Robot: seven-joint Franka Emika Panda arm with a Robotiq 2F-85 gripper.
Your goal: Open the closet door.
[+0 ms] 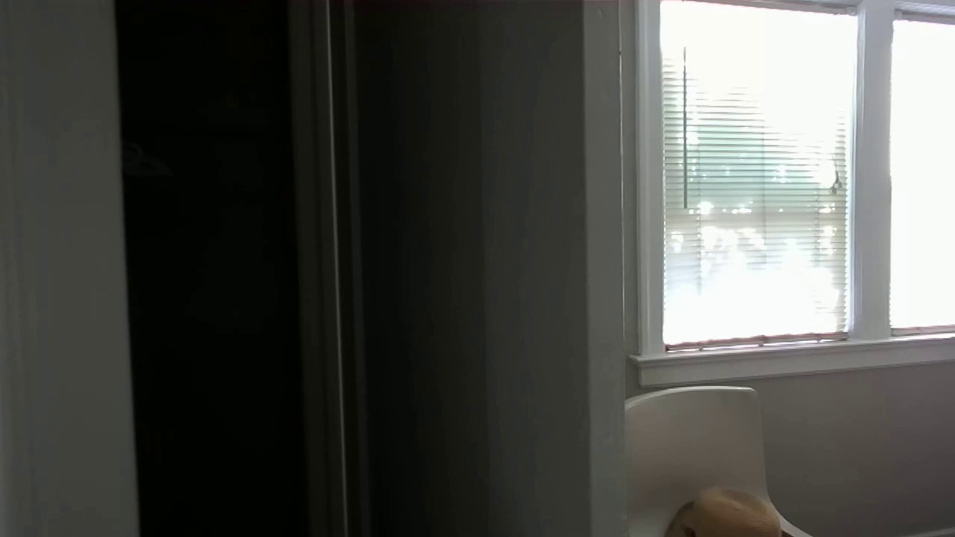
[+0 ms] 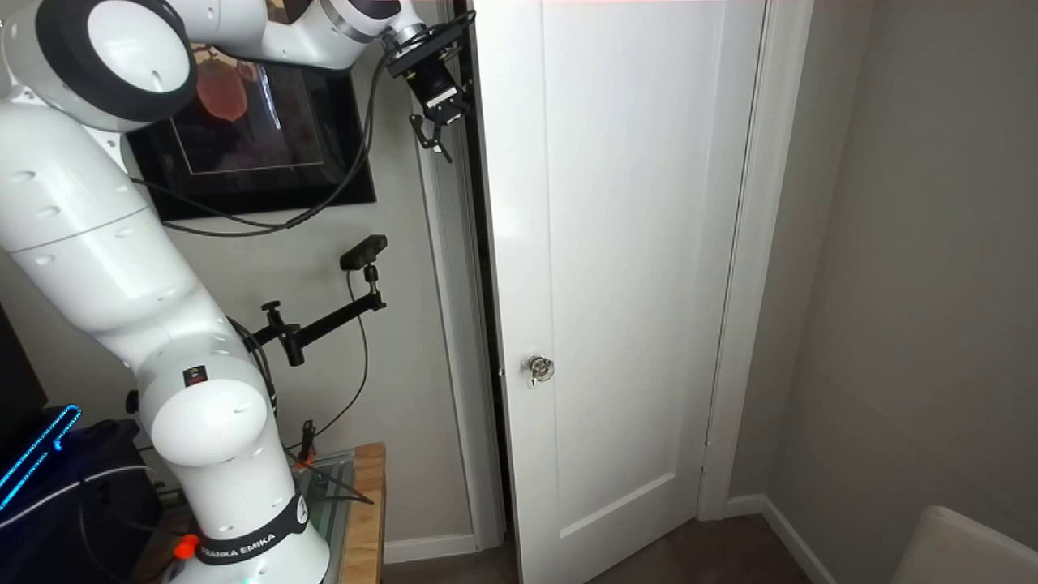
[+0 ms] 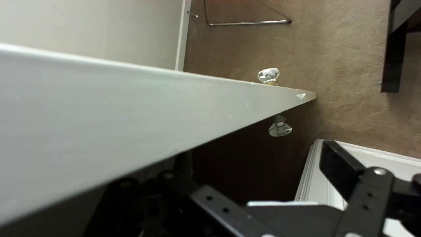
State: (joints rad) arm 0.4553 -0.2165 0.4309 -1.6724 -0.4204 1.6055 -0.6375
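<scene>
Door (image 2: pixel 632 284) ajar, beyond edge of table (image 2: pixel 371 495) | judged stiff, fairly heavy; knob (image 2: pixel 540 369) likely slippery | advise hooking free edge (image 2: pixel 496 243) from inside | pincer (image 2: pixel 436 149) wide, empty

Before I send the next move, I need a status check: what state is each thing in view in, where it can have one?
Closet door: partly open, dark gap along its free edge.
Glass knob: not gripped; whether turned, cannot tell.
Claw: open, holding nothing.
Window blind: lowered, daylight coming through.
Chair: upright.
Blue light strip: lit.
</scene>
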